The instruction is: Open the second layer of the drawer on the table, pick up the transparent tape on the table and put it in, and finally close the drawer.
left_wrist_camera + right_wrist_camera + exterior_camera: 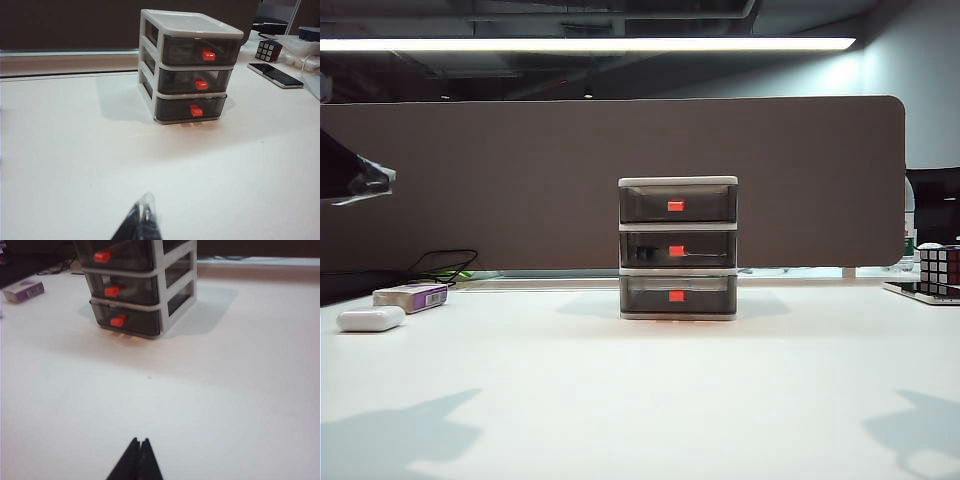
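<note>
The drawer stands upright in the middle of the table, with all three tiers pushed in. The second layer is flush with the frame, its red-orange tab facing front. The drawer also shows in the left wrist view and the right wrist view. The transparent tape shows in no view. My left gripper is shut and hangs high at the far left, well away from the drawer. My right gripper is shut with nothing in it, above bare table in front of the drawer.
A white oval case and a purple-and-white box lie at the left rear. A Rubik's cube and a phone sit at the right rear. A dark partition panel backs the table, with cables at its foot.
</note>
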Tool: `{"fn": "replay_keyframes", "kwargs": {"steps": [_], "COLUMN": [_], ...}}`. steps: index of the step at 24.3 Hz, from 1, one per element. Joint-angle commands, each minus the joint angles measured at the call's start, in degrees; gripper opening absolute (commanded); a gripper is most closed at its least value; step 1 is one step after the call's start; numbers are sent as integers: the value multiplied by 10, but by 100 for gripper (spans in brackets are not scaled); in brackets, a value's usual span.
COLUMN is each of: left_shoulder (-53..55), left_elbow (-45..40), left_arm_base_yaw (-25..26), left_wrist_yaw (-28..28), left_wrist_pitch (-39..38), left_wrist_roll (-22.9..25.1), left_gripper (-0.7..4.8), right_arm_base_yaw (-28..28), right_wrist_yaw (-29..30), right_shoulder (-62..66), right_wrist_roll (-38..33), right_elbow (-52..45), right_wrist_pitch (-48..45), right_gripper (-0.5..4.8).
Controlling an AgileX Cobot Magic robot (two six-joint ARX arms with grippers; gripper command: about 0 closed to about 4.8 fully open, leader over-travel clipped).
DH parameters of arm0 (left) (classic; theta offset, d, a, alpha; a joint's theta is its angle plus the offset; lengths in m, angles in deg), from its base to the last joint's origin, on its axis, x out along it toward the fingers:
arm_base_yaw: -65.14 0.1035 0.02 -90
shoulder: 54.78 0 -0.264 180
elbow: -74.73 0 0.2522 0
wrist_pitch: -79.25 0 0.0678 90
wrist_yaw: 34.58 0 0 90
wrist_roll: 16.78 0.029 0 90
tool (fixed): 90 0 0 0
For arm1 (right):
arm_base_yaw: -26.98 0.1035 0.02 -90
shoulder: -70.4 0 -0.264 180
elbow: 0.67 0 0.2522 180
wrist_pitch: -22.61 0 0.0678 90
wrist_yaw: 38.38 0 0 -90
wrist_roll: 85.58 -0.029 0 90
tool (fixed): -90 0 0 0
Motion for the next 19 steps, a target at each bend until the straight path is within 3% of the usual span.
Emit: {"fn": "replay_keyframes", "kwargs": {"steps": [1,9,12,19], "left_shoulder": [0,0,0,-1], "left_elbow": [2,2,2,2], "left_arm_base_yaw": [0,9,57,251], "left_wrist_yaw": [2,-14,4,184], "left_wrist_pitch": [4,-32,-33,-7], "left_wrist_roll": [-2,2,2,7], "left_gripper": [-6,-6,-6,-6], "right_arm_base_yaw": [0,-3,-3,-5], "right_wrist_yaw": [-3,-15,-33,-56], "right_shoulder": [-2,-2,-2,-2], "right_wrist_roll": [3,25,32,46], "right_elbow": [-4,-4,-4,-4], "right_wrist_pitch": [-3,7,6,1], "right_gripper": [-4,-4,-4,-4]}}
